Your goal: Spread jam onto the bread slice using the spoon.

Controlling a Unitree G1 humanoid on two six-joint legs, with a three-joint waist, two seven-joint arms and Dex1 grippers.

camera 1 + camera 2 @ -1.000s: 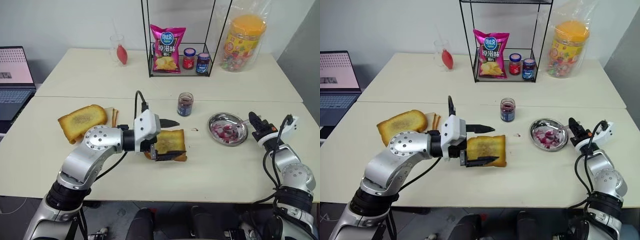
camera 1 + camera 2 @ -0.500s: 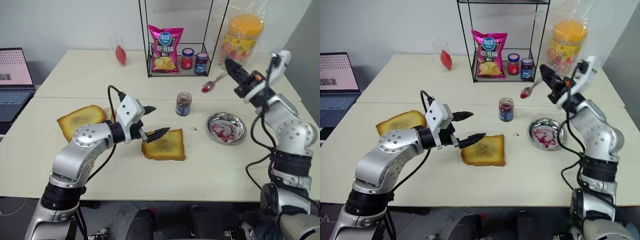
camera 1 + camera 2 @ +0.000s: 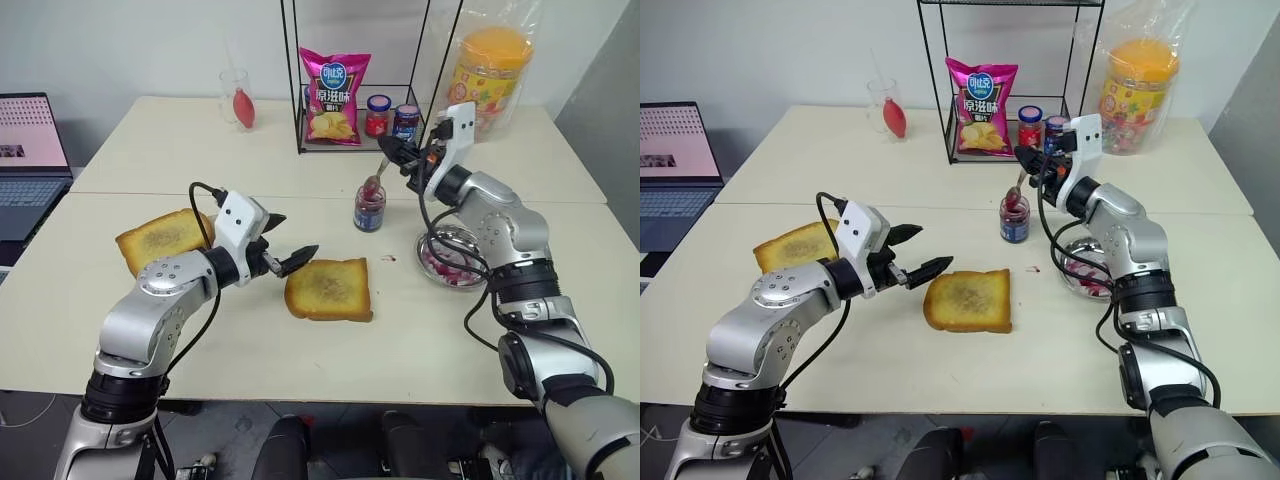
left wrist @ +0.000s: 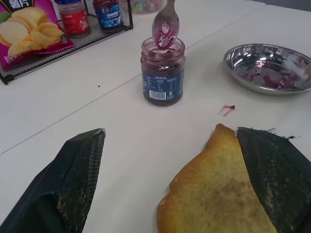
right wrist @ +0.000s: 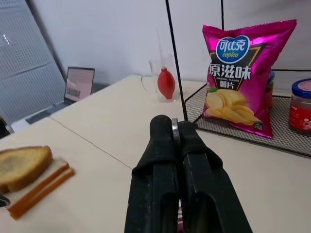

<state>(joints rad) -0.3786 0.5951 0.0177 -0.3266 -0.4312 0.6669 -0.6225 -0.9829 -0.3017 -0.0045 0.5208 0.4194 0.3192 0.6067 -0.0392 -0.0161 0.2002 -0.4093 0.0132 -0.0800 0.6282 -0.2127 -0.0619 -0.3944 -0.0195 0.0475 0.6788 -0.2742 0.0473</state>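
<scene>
I've swung my right hand (image 3: 1028, 160) from the steel dish (image 3: 1076, 262) across to the open jar (image 3: 1015, 219); it is clamped on the spoon (image 3: 1018, 190), bowl now dipping at the jar mouth for more jam (image 4: 165, 28). My left hand (image 3: 912, 253) has backed off the slice (image 3: 968, 300), fingers wide, empty. The slice lies flat mid-worktop, golden, bare of jam.

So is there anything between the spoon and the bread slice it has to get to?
Nothing visible. The spoon, pinched in the right gripper, hangs over the open jam jar. Bare table lies between the jar and the bread slice; the open left gripper sits at its far edge.
</scene>
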